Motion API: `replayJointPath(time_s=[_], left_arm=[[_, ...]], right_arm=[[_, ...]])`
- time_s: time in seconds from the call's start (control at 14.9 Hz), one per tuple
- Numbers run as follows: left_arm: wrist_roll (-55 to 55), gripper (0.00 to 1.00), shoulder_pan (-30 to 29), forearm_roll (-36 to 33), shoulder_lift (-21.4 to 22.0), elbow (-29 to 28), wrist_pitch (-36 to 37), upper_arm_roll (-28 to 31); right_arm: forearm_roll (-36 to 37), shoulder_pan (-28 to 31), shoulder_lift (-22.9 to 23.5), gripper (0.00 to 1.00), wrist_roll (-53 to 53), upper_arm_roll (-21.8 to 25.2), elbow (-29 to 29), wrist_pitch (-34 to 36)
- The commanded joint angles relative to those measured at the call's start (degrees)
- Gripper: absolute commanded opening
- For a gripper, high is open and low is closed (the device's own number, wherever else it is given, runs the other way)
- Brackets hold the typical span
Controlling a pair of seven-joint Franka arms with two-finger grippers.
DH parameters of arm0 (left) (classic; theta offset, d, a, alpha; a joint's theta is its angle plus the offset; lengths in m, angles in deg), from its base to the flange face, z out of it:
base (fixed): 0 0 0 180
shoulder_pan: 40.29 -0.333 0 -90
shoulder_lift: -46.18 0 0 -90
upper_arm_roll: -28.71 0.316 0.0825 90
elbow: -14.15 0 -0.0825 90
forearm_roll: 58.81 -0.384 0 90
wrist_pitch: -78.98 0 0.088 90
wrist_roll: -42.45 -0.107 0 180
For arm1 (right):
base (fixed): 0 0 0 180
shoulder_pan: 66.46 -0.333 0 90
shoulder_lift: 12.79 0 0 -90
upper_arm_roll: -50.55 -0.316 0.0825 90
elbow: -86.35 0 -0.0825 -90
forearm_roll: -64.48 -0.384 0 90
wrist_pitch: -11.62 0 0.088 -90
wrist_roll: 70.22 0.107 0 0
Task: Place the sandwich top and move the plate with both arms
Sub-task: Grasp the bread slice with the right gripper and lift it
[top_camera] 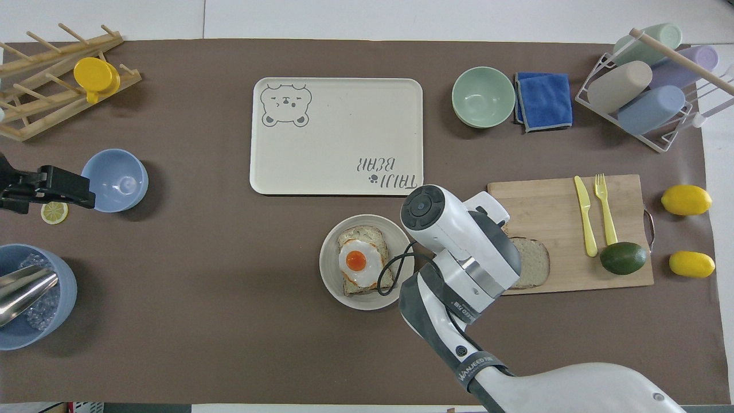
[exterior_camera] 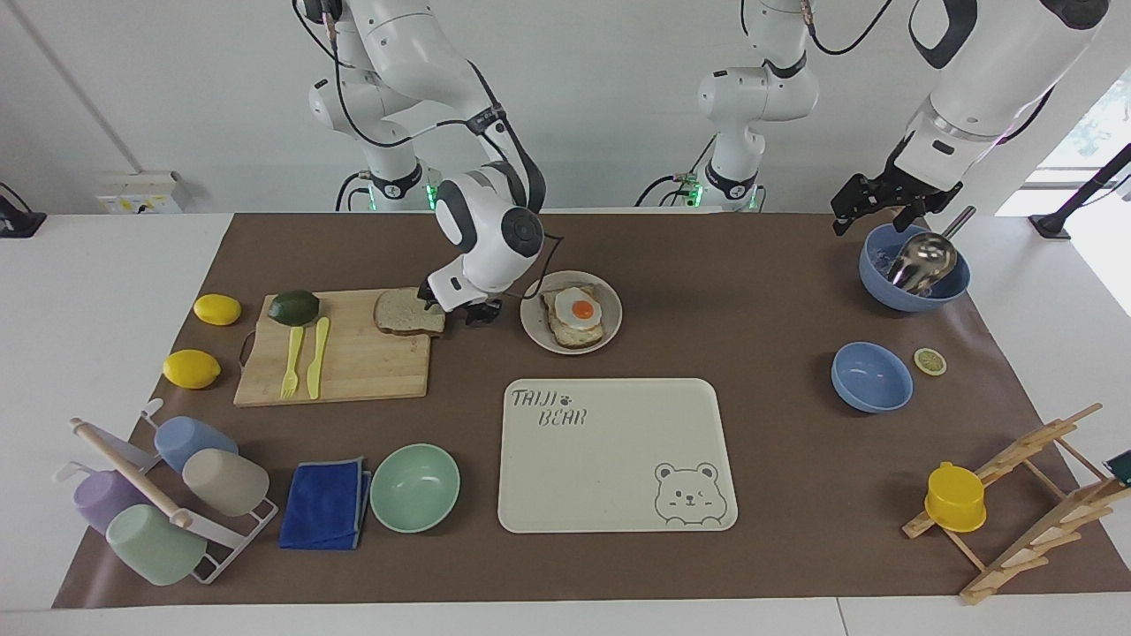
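The sandwich top (exterior_camera: 405, 313) is a plain bread slice lying flat on the wooden cutting board (exterior_camera: 353, 371); it also shows in the overhead view (top_camera: 534, 263). The plate (exterior_camera: 534, 329) stands beside the board toward the left arm's end and carries the egg-topped toast (exterior_camera: 579, 316). My right gripper (exterior_camera: 457, 309) is open and low at the bread's plate-side edge, one finger at the crust, between bread and plate. From overhead its wrist hides the fingers. My left gripper (exterior_camera: 875, 212) is open and empty and waits high by the small blue bowl.
An avocado (exterior_camera: 293, 306) and a yellow fork and knife (exterior_camera: 305, 358) lie on the board. The bear tray (exterior_camera: 610, 477) lies farther from the robots than the plate. A mint bowl (exterior_camera: 414, 488), a blue cloth (exterior_camera: 325, 503) and a small blue bowl (exterior_camera: 870, 377) stand around it.
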Motion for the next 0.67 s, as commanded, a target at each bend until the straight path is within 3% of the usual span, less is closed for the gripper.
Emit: replayJointPath(time_s=[0.0, 0.13, 0.47, 0.54, 0.6], left_arm=[[-0.02, 1.00, -0.04, 0.48, 0.97, -0.89, -0.33, 0.22], [-0.28, 1.00, -0.04, 0.48, 0.97, -0.89, -0.42, 0.22], [-0.63, 1.00, -0.04, 0.48, 1.06, -1.42, -0.51, 0.22], [-0.63, 1.00, -0.04, 0.48, 1.14, -1.42, -0.51, 0.22], [-0.63, 1.00, -0.04, 0.48, 1.14, -1.42, -0.59, 0.22]], right_arm=[[1.54, 0.24, -2.01, 0.80, 0.13, -0.26, 2.83, -0.29], [1.62, 0.33, -2.10, 0.73, -0.92, -0.26, 2.92, 0.58], [1.62, 0.06, -2.80, 0.70, -0.84, -0.26, 4.68, 0.67], [1.62, -0.02, -3.07, 0.68, -0.58, -0.26, 5.37, 0.50], [1.62, -0.20, -3.24, 0.59, -0.22, -0.26, 5.73, 0.41]])
